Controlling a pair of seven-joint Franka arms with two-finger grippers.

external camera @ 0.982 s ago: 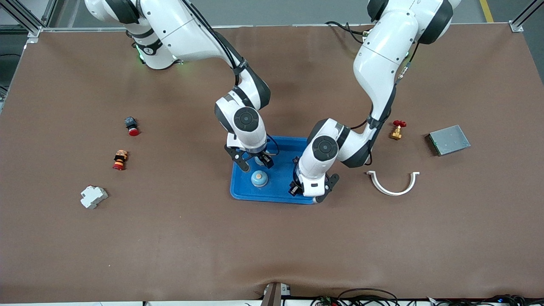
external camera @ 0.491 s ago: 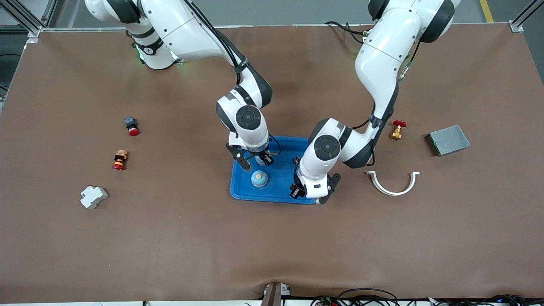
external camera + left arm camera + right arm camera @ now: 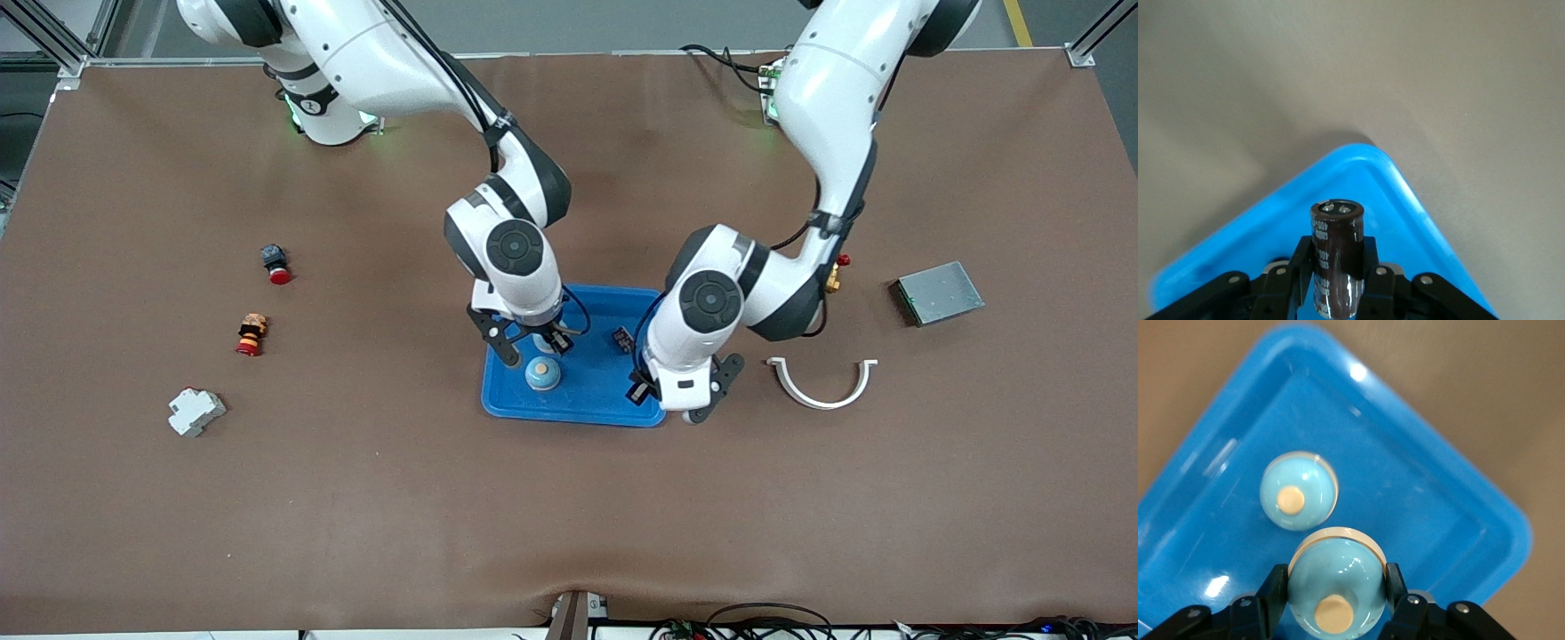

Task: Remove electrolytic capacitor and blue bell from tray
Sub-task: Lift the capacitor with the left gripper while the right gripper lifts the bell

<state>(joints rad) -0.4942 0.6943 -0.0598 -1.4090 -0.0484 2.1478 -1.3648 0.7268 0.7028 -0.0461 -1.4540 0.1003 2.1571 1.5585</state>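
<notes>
A blue tray [image 3: 587,396] lies mid-table. My right gripper [image 3: 532,340] is over its part farther from the front camera. In the right wrist view this gripper [image 3: 1336,588] is shut on a light blue bell [image 3: 1338,563] with a tan button. A second bell of the same look [image 3: 542,373] [image 3: 1299,491] stands in the tray beside it. My left gripper [image 3: 677,398] hangs over the tray's corner toward the left arm's end. In the left wrist view it [image 3: 1337,259] is shut on a dark brown capacitor [image 3: 1337,227], above the tray's rim [image 3: 1405,200].
A small dark part [image 3: 621,337] lies in the tray. Toward the left arm's end lie a white curved clip [image 3: 822,382], a grey box [image 3: 939,292] and a brass valve [image 3: 834,276]. Toward the right arm's end lie a red-capped button [image 3: 276,264], an orange-red part [image 3: 252,334] and a white block [image 3: 196,412].
My left arm has lifted the capacitor higher over the tray's corner toward the left arm's end. My right gripper has closed on the bell and lifted it a little.
</notes>
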